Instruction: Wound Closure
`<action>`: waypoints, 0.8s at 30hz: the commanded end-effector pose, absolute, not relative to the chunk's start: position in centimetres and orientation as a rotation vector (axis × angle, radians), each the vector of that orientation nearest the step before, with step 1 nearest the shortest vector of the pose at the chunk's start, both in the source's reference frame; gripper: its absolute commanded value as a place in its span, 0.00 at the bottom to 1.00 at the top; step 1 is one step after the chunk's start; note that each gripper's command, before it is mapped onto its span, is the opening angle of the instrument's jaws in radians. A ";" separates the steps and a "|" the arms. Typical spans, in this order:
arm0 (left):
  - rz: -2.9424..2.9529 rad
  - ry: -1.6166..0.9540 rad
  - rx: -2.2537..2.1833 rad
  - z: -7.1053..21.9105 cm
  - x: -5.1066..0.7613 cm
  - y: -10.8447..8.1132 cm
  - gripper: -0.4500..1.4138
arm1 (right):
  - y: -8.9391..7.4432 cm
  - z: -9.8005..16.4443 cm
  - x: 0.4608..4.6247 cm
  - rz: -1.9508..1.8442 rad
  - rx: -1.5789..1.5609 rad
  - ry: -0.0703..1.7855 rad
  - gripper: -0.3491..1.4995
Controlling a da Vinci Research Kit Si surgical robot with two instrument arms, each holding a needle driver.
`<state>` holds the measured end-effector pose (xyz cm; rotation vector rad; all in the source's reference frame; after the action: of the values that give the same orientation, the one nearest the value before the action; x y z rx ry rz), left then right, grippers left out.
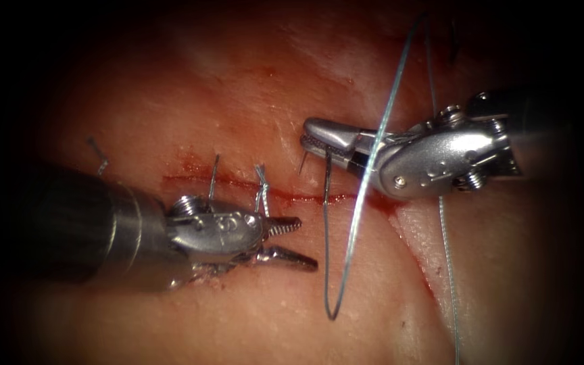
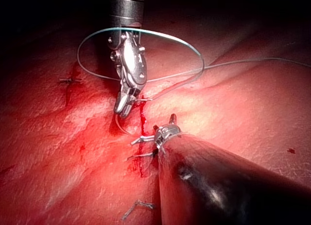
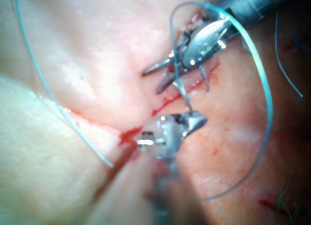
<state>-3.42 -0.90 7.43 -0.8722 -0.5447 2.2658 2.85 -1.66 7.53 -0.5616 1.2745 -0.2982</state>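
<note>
two hands are working over one cut (image 1: 238,184) in the tissue (image 1: 251,94). the left hand (image 1: 297,240) is gaping, holding nothing, beside two finished stitches (image 1: 261,186). the right hand (image 1: 309,140) is gripping one needle (image 1: 303,161), its tip standing just above the cut, thread (image 1: 356,223) looping below.

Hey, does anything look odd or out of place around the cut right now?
Nothing is damaged. The right tool holds thread that loops loosely over the cut and tissue. The left tool is open, holding nothing. Red fluid stains the cut.
</note>
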 end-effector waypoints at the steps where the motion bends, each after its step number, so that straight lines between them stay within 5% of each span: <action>1: 2.265 -0.543 -0.872 7.5 -3.48 -0.9 0.36 | -1.7 7.6 2.93 -0.291 -0.550 1.286 0.00; 24: 2.269 -0.534 -0.873 7.6 -3.49 -0.9 0.37 | -1.5 7.4 2.99 -0.203 -0.493 1.327 0.00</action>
<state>-3.44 -0.92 7.58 -0.8700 -0.5314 2.2694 2.92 -1.54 7.35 -0.4876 1.3247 -0.1968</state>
